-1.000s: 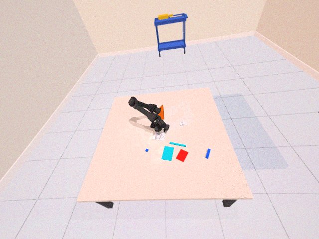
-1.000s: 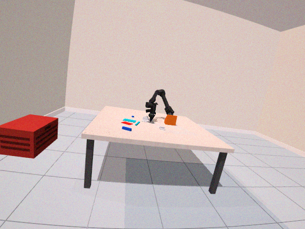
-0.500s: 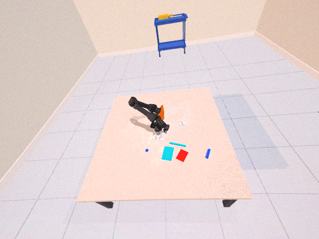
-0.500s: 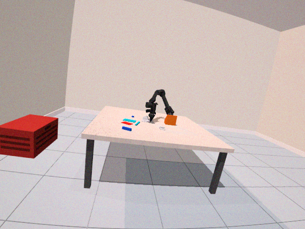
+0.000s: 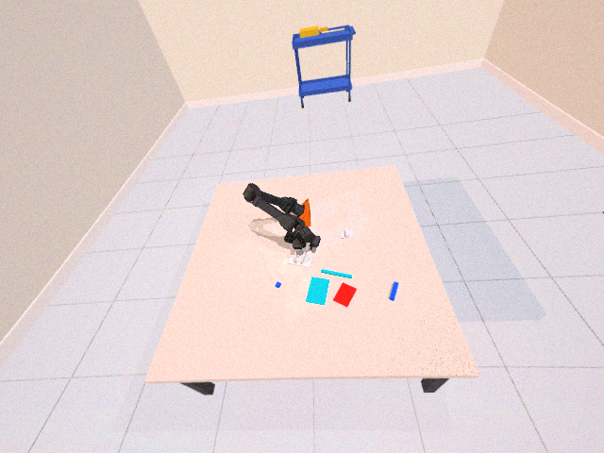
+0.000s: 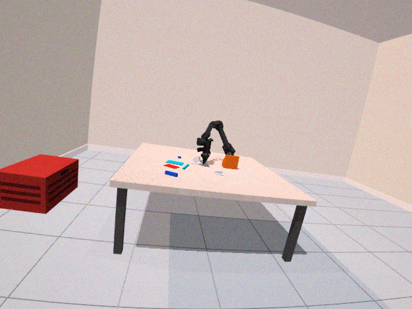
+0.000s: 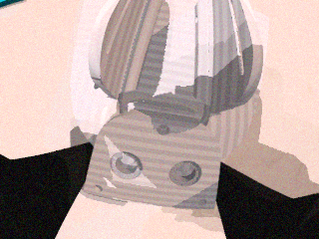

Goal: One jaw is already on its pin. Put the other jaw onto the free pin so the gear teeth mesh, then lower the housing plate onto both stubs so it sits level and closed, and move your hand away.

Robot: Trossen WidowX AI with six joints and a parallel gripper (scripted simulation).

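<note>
My gripper (image 5: 307, 249) (image 6: 204, 162) (image 7: 155, 159) is shut on the housing plate (image 7: 155, 188), a pale plate with two large round holes, held by its side edges. In the wrist view the plate's upper edge overlaps the near ends of the two jaws. The left jaw (image 7: 114, 60) and the right jaw (image 7: 226, 75) stand side by side with a gap between them, on the white base (image 5: 293, 261) (image 7: 81, 75). The pins, stubs and gear teeth are hidden or too unclear to make out. I cannot tell whether the plate touches the stubs.
A small white part (image 5: 346, 234) (image 6: 219, 172) lies apart from the base. An orange block (image 5: 306, 212) (image 6: 230, 161) stands near the arm's foot. Cyan pieces (image 5: 317, 291) (image 5: 336, 273), a red sheet (image 5: 345, 294), a blue bar (image 5: 394, 291) and a blue cube (image 5: 277, 284) lie beyond the base.
</note>
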